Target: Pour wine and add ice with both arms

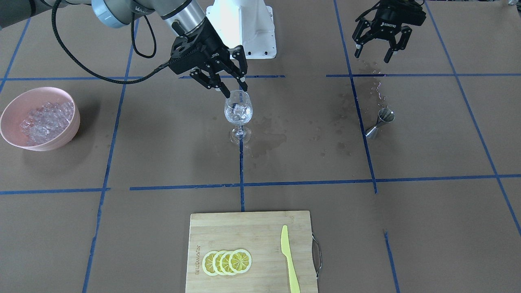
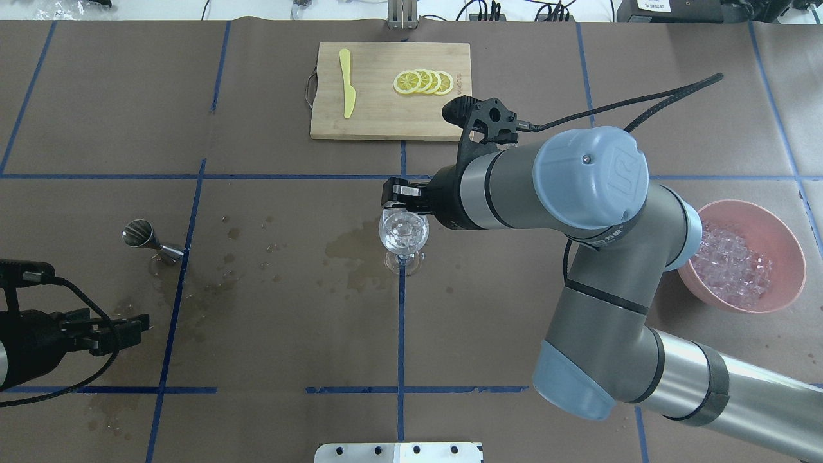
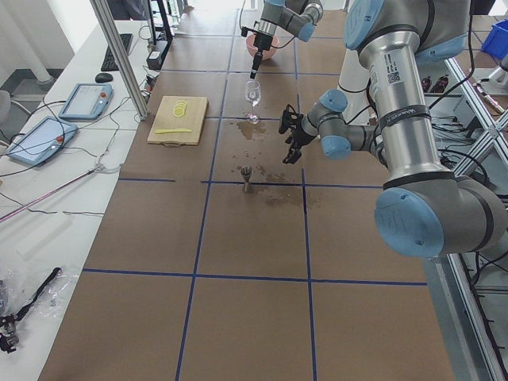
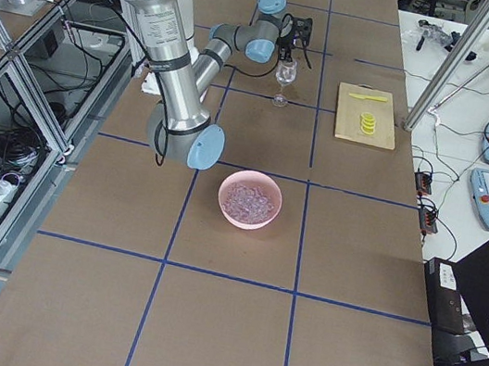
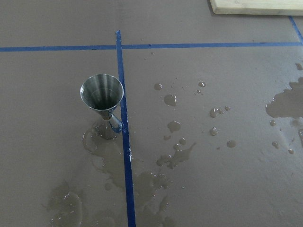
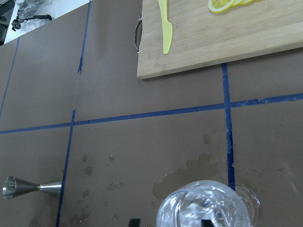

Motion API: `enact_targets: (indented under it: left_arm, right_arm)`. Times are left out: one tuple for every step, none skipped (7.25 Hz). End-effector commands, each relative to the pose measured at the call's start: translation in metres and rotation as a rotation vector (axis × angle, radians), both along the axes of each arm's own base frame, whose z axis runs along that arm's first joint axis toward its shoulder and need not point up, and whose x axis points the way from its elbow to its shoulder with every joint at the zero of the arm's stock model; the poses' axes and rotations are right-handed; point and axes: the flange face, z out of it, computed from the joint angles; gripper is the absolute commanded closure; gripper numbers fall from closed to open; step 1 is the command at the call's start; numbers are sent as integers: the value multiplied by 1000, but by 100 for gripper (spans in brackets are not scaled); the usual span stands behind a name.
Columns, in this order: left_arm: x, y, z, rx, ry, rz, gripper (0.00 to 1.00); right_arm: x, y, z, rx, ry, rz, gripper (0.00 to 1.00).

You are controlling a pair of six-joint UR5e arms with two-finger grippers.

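Tool (image 1: pixel 235 90) of right arm (image 1: pixel 183 18) hangs tilted, spread, above the glass (image 1: pixel 238 110).

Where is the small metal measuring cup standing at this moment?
In the overhead view the measuring cup stands upright on the robot's left side, beside a blue tape line. It is ahead of the left pincer and far left of the wine glass.

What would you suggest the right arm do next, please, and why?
Probably lift the right gripper straight up, clear of the glass: its jaws stand open just above the rim, ice already lies inside, and a sideways move might tip it.
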Motion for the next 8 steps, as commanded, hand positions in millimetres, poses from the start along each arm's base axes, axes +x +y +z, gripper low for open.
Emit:
enact_targets:
  left_arm:
    - [-29, -15, -21, 14, -35, 35, 0]
    - [-45, -30, -36, 26, -53, 52, 0]
    - [-55, -44, -42, 42, -73, 68, 0]
    - [-71, -63, -50, 60, -101, 89, 0]
    - [-87, -82, -61, 82, -126, 98, 0]
    - [-98, -103, -75, 107, -174, 113, 0]
    - [-106, -124, -93, 132, -224, 112, 0]
    - [-110, -146, -109, 131, -240, 131, 0]
  right_arm:
    - [0, 0, 0, -1, 5, 0, 0]
    - [5, -2, 0, 2, 4, 0, 0]
    - [15, -9, 3, -8, 27, 6, 0]
    - [27, -10, 3, -6, 66, 6, 0]
    - [39, -11, 5, 12, 121, 4, 0]
    - [48, -18, 10, 34, 180, 3, 0]
    - [58, -31, 19, 54, 236, 7, 0]
    - [76, -48, 33, 54, 296, -11, 0]
